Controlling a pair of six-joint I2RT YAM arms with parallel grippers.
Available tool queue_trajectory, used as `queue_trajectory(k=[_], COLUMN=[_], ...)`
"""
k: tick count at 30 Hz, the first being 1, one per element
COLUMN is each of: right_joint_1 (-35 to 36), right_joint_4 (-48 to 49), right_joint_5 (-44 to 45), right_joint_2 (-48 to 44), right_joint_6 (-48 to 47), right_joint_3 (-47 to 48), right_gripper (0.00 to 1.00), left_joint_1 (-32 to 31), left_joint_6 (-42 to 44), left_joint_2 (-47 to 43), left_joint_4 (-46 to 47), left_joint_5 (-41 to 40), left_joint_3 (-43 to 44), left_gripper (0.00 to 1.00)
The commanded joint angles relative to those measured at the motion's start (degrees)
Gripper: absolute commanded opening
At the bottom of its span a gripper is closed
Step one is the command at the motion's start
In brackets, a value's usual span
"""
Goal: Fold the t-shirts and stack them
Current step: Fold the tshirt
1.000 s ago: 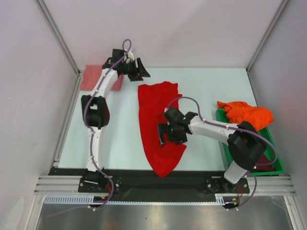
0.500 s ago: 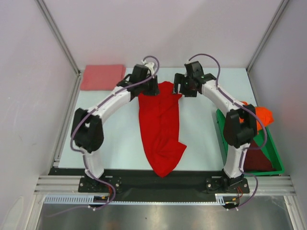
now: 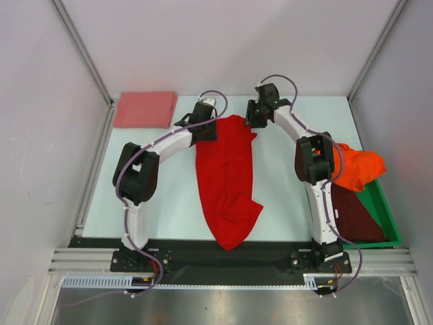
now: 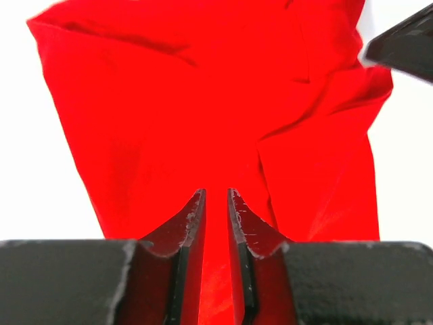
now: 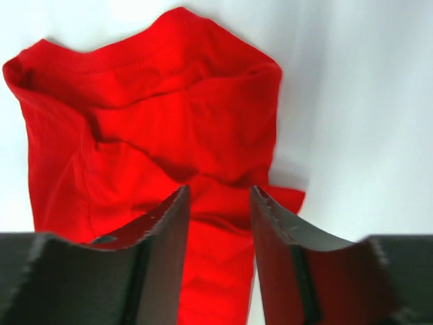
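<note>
Sitting on pale tabletop [image 3: 169,196], white walls [image 3: 223,47] around: red t-shirt [image 3: 226,176] centre, pink t-shirt [image 3: 144,110] folded far-left. Orange t-shirt [image 3: 355,169] & maroon t-shirt [image 3: 355,217] in green bin [image 3: 382,206], partly behind right arm [image 3: 323,203]. Both hands at red shirt's far edge: left hand [image 4: 215,196] a thin slit apart, nothing visibly held; right hand [image 5: 218,193] wider apart, over cloth.
</note>
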Motion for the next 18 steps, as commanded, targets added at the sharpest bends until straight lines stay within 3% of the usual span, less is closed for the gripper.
queue_trajectory(k=[1,9,18], right_joint_1=[0.5,0.2,-0.4], right_joint_4=[5.1,12.8,17.4], right_joint_5=[-2.2,-5.9,-4.5], right_joint_2=[1.0,3.0,7.5], right_joint_6=[-0.9,-0.9,6.5], right_joint_3=[2.6,0.3,0.9], right_gripper=[0.43,0.25,0.21], left_joint_1=[1.0,4.8,8.7], left_joint_6=[-1.7,-8.7,-23.9], left_joint_2=[-1.1,5.4,11.8], left_joint_4=[1.8,-3.5,8.3], left_joint_5=[-1.6,-1.2,16.5], left_joint_3=[0.8,6.8,4.4], left_gripper=[0.24,0.27,0.32])
